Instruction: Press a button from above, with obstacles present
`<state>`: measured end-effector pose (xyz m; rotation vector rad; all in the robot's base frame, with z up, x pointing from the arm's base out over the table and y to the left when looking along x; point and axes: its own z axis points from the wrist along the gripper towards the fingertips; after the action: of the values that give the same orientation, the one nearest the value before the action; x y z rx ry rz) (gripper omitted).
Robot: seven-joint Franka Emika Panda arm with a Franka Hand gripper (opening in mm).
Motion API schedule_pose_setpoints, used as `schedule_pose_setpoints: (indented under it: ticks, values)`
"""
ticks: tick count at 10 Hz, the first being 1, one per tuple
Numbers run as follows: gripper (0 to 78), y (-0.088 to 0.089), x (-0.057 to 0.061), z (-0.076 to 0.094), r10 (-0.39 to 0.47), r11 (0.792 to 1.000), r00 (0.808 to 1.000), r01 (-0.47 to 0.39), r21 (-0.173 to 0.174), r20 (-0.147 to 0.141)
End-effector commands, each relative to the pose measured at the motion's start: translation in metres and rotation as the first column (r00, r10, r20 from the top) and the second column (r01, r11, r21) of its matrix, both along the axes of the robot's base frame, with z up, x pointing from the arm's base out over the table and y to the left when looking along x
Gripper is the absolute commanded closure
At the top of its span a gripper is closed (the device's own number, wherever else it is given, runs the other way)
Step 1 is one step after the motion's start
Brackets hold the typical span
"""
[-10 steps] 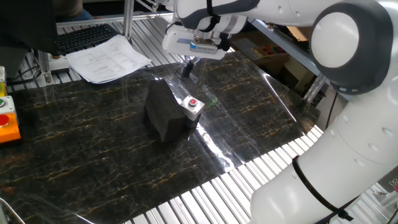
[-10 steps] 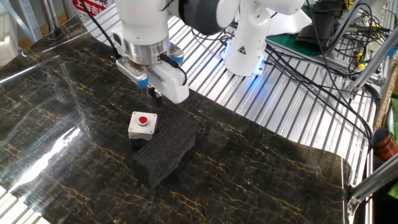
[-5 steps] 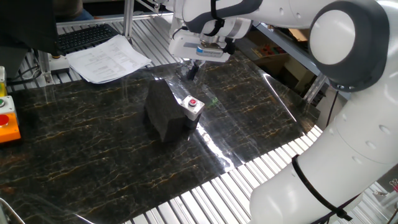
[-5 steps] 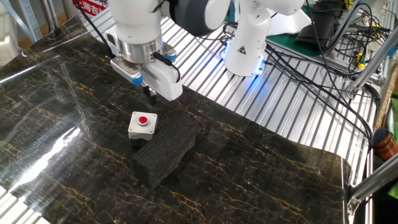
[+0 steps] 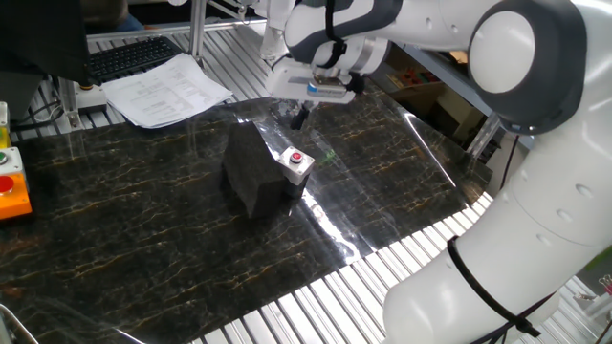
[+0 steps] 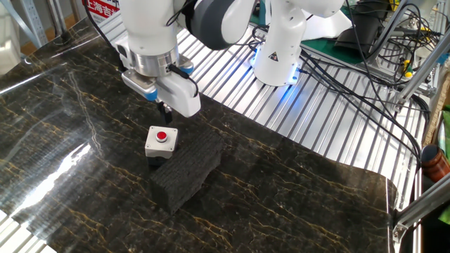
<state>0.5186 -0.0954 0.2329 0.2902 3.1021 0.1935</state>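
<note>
The small red button [image 5: 296, 158] sits on its pale grey square box [image 5: 295, 170] on the dark marbled table; it also shows in the other fixed view [image 6: 162, 135]. The matte black angular block [image 5: 252, 173] lies right against the box and shows in the other fixed view too [image 6: 188, 167]. My gripper [image 5: 298, 118] hangs above the table just behind the button, a little higher than its top; in the other fixed view [image 6: 165, 111] its dark fingertips point down close above the box's far edge. No gap shows between the fingertips.
A larger red button on an orange housing [image 5: 11, 189] stands at the table's left edge. Papers [image 5: 164, 89] and a keyboard [image 5: 124, 57] lie behind the table. The white robot base [image 6: 278, 49] and cables [image 6: 365, 77] stand on the slatted frame.
My gripper has moved sideways toward the button, ending nearly over the grey box. The button and the black block have not moved.
</note>
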Motion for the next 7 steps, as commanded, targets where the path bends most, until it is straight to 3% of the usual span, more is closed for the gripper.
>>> schedule_pose_setpoints:
  ticks: [1, 4, 5, 7]
  values:
    - [77.6, -0.0072, -0.0033, -0.0089, -0.003, 1.0, 1.0, 0.003, 0.0, 0.026]
    - [77.6, -0.0074, -0.0041, -0.009, -0.008, 1.0, 1.0, 0.008, -0.005, 0.027]
    - [77.6, -0.0074, -0.0041, -0.009, -0.031, 0.999, 0.999, 0.032, -0.034, 0.011]
    - [77.6, -0.0074, -0.0041, -0.009, -0.082, 0.996, 0.997, 0.082, -0.023, -0.014]
